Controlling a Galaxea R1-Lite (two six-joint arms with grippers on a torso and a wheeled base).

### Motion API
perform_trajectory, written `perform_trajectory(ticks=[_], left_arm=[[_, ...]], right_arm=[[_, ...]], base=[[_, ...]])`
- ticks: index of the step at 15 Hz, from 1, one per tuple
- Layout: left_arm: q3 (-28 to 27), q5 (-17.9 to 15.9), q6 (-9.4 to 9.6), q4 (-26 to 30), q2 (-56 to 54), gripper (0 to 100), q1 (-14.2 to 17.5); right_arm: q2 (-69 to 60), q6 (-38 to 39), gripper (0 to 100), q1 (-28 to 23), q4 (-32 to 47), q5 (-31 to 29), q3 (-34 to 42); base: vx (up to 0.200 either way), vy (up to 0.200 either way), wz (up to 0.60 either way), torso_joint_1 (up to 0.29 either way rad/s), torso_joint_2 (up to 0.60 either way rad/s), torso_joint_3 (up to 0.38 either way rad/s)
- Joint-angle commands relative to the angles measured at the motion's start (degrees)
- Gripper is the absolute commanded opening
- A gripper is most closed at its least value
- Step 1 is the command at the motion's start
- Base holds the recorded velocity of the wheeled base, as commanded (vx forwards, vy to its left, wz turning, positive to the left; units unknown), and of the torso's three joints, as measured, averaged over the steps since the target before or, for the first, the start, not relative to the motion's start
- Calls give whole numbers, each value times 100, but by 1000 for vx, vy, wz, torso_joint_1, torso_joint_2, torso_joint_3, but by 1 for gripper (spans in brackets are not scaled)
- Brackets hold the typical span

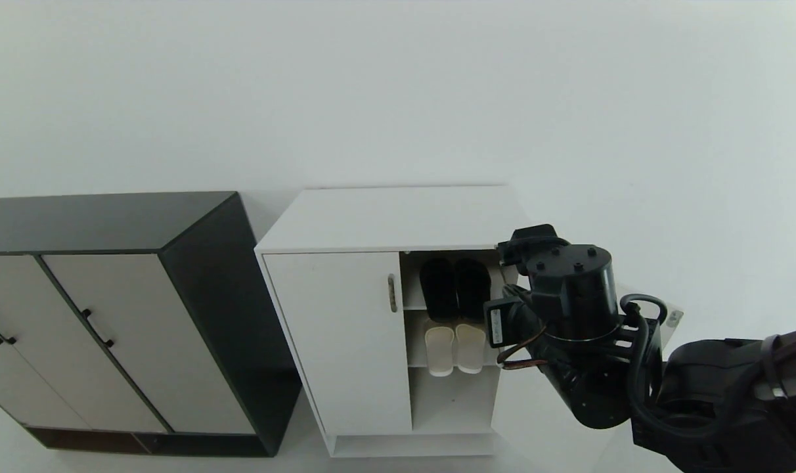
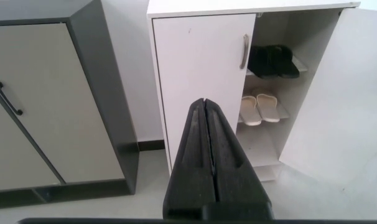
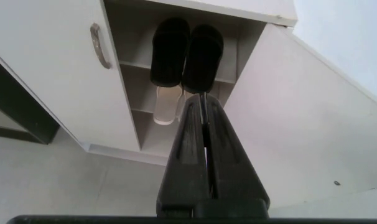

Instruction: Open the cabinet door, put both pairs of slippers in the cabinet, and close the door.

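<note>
The white cabinet (image 1: 385,220) stands against the wall with its left door (image 1: 339,341) closed and its right door (image 2: 338,93) swung open. A black pair of slippers (image 1: 455,287) lies on the top shelf, and a white pair (image 1: 455,348) on the shelf below. Both pairs appear again in the right wrist view, black (image 3: 187,53) above white (image 3: 165,106). My right gripper (image 3: 203,99) is shut and empty, held in front of the open compartment beside the open door (image 3: 300,112). My left gripper (image 2: 204,102) is shut on nothing, back from the closed door.
A dark cabinet (image 1: 109,315) with grey doors and black handles stands just left of the white one. The bottom compartment (image 1: 454,401) of the white cabinet holds nothing. Bare floor lies in front of both cabinets.
</note>
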Motion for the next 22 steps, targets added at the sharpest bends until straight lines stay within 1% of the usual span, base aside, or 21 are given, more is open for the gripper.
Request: perform_trajectory(ticks=[1,5,12,14,15,16,17,18,19,20,21,22], left_arm=[[0,-2,-1,2,-1,0,-4],[0,-2,-1,2,-1,0,-4],[0,-2,-1,2,-1,0,-4],[0,-2,-1,2,-1,0,-4],[0,-2,-1,2,-1,0,-4],[0,-2,-1,2,-1,0,-4],[0,-2,-1,2,-1,0,-4],[0,-2,8,2,-1,0,-4],[0,-2,-1,2,-1,0,-4],[0,-2,-1,2,-1,0,-4],[0,-2,-1,2,-1,0,-4],[0,-2,-1,2,-1,0,-4]], right_arm=[[-7,-1,0,1,-2,1,14],[-7,-1,0,1,-2,72,31],[-7,-10,0,-7,-2,80,67],[-15,-80,0,-87,-2,72,75],[-42,-115,0,-192,-2,142,75],[-86,-133,0,-262,-2,397,5],[-94,-133,0,-544,112,713,-311],[-51,-124,0,-728,253,722,-540],[108,-54,0,-1071,578,740,-1006],[240,8,0,-1282,736,766,-1278],[371,61,0,-1458,771,854,-1454],[415,69,0,-1528,780,880,-1507]], base=[[0,0,0,76,-159,-85],[0,0,0,18,-33,-22],[0,0,-600,6,0,1],[0,0,0,0,0,0],[0,0,0,0,0,0],[0,0,0,0,0,0],[0,0,0,0,0,0],[0,0,0,0,0,0],[0,0,0,0,0,0],[0,0,0,0,0,0],[0,0,0,0,0,0],[-200,0,0,2,2,2]])
